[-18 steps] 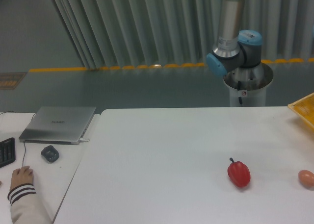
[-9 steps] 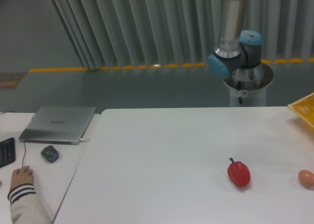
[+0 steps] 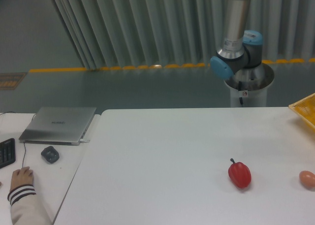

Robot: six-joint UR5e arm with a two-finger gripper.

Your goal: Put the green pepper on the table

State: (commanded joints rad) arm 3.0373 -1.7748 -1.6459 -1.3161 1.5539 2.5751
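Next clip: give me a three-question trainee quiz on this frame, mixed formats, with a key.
1. True or false: the green pepper is lying on the table.
2. Which object lies nearest the red pepper? A) the laptop B) the orange egg-like object C) the mouse
3. Fill in: the part of the robot arm that is in view stands behind the table's ____ edge.

Key:
1. False; no green pepper is in view, and neither is the gripper.
2. B
3. far
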